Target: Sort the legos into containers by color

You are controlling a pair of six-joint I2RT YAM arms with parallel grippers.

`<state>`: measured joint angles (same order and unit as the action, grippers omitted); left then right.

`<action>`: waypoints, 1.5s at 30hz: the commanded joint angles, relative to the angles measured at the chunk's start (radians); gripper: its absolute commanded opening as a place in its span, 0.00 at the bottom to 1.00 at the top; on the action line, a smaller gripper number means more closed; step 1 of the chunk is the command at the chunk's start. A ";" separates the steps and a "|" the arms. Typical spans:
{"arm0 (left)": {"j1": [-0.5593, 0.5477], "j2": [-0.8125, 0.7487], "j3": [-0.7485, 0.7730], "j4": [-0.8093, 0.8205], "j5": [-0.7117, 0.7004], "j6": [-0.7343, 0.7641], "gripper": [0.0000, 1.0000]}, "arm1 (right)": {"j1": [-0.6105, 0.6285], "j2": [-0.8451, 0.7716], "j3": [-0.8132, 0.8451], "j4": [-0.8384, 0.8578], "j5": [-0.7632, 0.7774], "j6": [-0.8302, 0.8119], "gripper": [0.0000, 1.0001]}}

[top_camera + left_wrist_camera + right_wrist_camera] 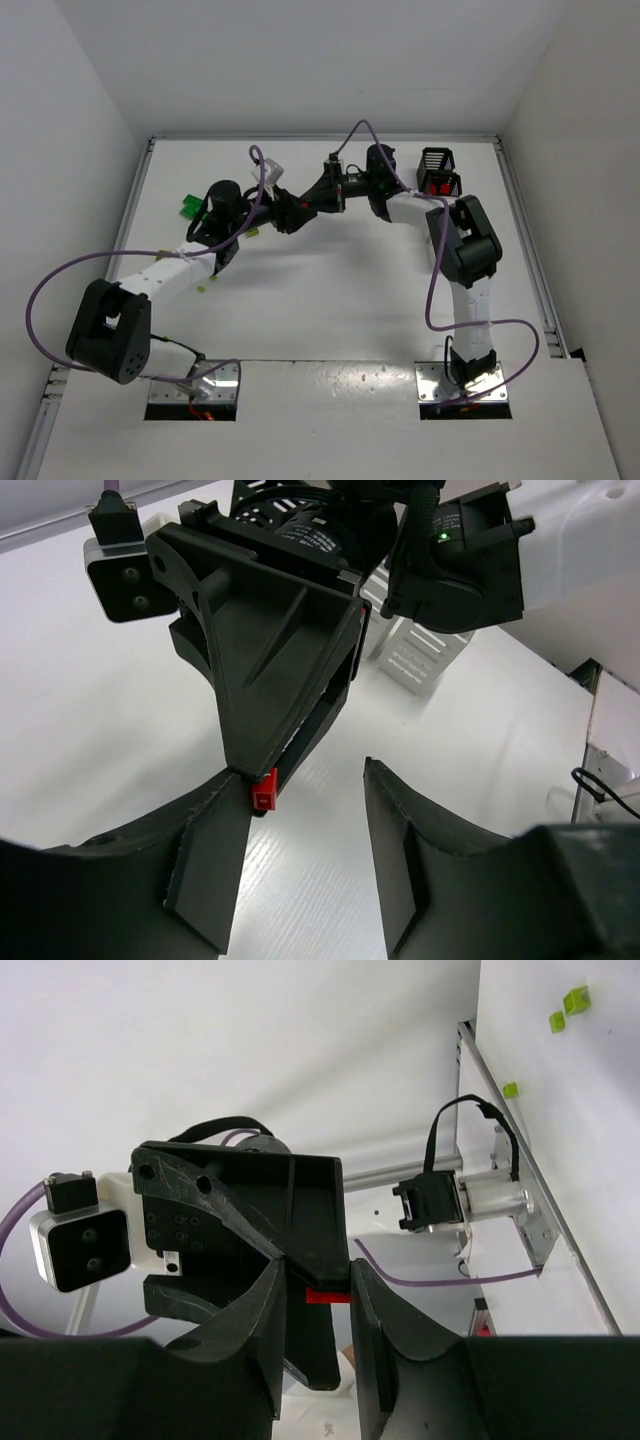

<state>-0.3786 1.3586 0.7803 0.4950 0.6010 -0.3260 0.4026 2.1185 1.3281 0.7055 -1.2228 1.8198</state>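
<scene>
Lego (328, 1296), red, pinched in right claw (318, 1285), left claw (302, 776) half open beside it.

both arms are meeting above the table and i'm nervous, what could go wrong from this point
1. The small red plastic brick is pinched only at the very tips of the right gripper, so it may slip and fall to the white table.
2. One finger of the open left gripper sits right beside the brick; backing away carelessly could knock it loose.
</scene>
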 commanded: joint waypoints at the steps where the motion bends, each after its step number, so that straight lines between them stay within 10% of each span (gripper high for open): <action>1: 0.033 -0.004 -0.016 -0.055 -0.101 0.015 0.56 | 0.042 -0.060 0.040 0.037 -0.055 0.007 0.02; 32: 0.271 -0.090 -0.047 -0.131 -0.086 -0.035 0.59 | -0.015 -0.098 -0.039 -0.057 -0.064 -0.123 0.00; 45: 0.270 -0.067 0.134 -0.611 -0.135 0.225 0.64 | -0.330 -0.320 0.026 -0.795 0.139 -0.945 0.00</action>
<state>-0.1051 1.2858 0.8452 0.0254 0.4965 -0.1829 0.1604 1.9285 1.2797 0.1886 -1.1980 1.2007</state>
